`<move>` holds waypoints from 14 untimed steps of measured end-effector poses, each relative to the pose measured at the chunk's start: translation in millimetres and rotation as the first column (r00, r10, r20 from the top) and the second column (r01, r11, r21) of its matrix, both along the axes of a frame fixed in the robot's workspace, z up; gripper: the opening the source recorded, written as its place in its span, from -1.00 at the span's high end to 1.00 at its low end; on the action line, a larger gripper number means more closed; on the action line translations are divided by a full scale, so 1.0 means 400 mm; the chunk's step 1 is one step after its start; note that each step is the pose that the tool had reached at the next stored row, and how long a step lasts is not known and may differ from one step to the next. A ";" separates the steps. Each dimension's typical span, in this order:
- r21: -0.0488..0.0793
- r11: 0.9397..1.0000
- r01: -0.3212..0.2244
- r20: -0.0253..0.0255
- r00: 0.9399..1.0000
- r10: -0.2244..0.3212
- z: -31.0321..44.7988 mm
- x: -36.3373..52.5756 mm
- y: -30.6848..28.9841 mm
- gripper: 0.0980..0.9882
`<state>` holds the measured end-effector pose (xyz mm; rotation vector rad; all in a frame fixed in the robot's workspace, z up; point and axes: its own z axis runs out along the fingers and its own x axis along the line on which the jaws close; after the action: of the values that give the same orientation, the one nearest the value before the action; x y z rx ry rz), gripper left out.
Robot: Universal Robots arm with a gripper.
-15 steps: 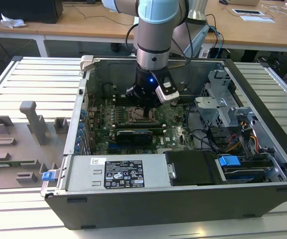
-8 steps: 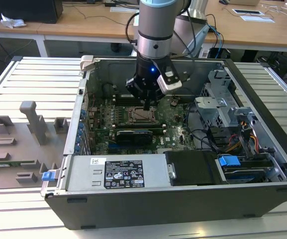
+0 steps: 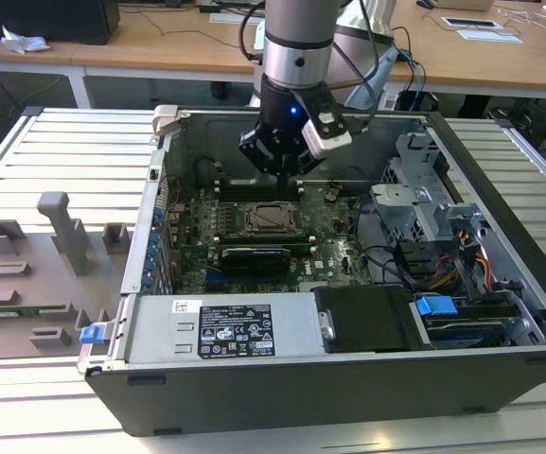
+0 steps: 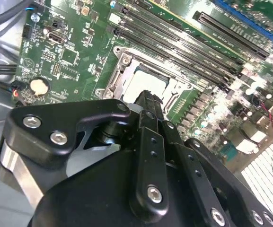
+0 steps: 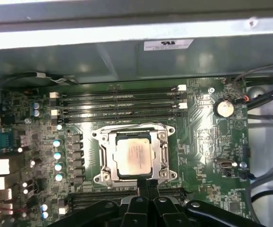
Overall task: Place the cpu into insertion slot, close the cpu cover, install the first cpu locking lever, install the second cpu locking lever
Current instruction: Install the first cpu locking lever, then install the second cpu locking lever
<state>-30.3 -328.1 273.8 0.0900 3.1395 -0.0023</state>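
The cpu (image 5: 134, 158), a silver square chip, lies flat in the insertion slot (image 5: 97, 178) on the green motherboard. The cpu cover (image 5: 163, 152), a silver frame, lies down around the chip, its window showing the chip's top. The locking levers lie down along the sides of the socket. My gripper (image 5: 145, 183) hovers just off one edge of the socket, its black fingers pressed together with nothing between them. In the second wrist view the gripper (image 4: 149, 97) points at the cpu (image 4: 145, 82). In the exterior view the gripper (image 3: 286, 184) hangs inside the open case just above the socket (image 3: 271, 218).
Long black memory slots (image 5: 119, 106) run beside the socket, with a coin battery (image 5: 224, 109) nearby. A black card (image 3: 254, 257), the power supply (image 3: 220, 331), a drive cage (image 3: 424, 203) and loose cables (image 3: 396, 270) crowd the case. Grey fixtures (image 3: 64, 232) stand at the exterior view's left.
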 end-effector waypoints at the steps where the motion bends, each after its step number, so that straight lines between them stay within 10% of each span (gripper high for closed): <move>1: 0.000 1.000 0.000 0.000 1.000 0.000 0.002 0.000 0.000 0.98; 14: 0.000 1.000 0.000 0.000 1.000 0.000 0.004 0.000 0.000 0.98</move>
<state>-30.3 -328.1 275.3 0.0900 3.1395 -0.0022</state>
